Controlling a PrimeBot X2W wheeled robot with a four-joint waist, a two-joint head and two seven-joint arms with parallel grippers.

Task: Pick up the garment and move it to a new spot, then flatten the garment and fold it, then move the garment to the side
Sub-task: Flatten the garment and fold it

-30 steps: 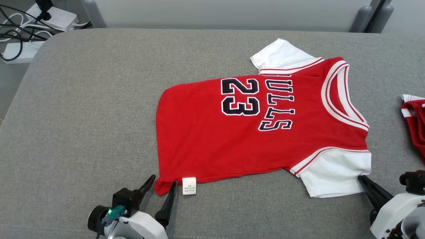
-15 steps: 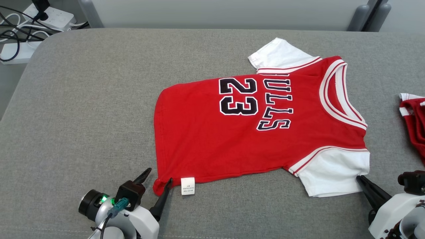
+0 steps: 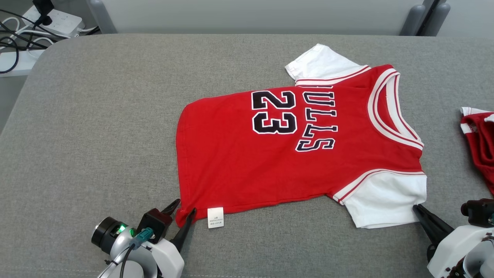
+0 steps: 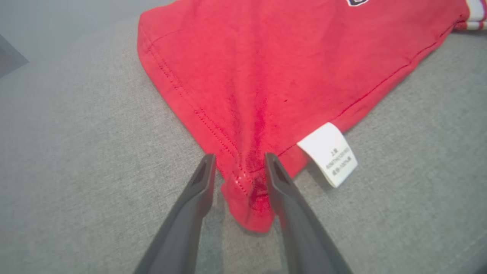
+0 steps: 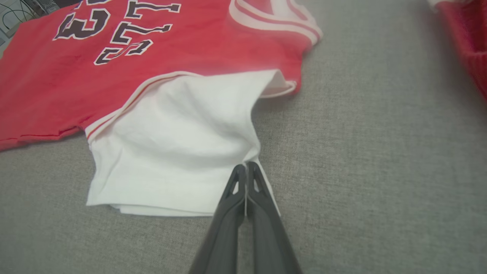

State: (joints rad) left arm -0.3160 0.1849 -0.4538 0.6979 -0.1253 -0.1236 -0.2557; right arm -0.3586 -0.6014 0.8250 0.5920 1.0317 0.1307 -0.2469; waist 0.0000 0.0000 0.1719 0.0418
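Since both arms sit at the near edge, I'd say this is the start of the fold. Nearest on the left, the left gripper [image 3: 185,205] has its fingers partway apart, one on each side of the shirt's bottom hem corner. The cloth bunches up between them, but it doesn't look clamped tight yet. A little white label [image 3: 215,217] sticks out of the hem just beside it. Over on the right, the right gripper [image 3: 416,207] is pinched fully closed on the edge of the near white sleeve [image 3: 386,197].

The shirt [image 3: 247,162] itself is a red jersey lying spread out flat in the middle of the grey cushion [image 3: 96,135], collar toward the right, print facing up. So the flattening looks done to me.

Next up, I think the left needs a solid pinch on that corner. Then both arms should lift together and carry the near edge over toward the far sleeve [image 3: 320,63], kept level so nothing skews.

Farther off, another red garment [image 3: 480,146] sits at the right edge, well apart.
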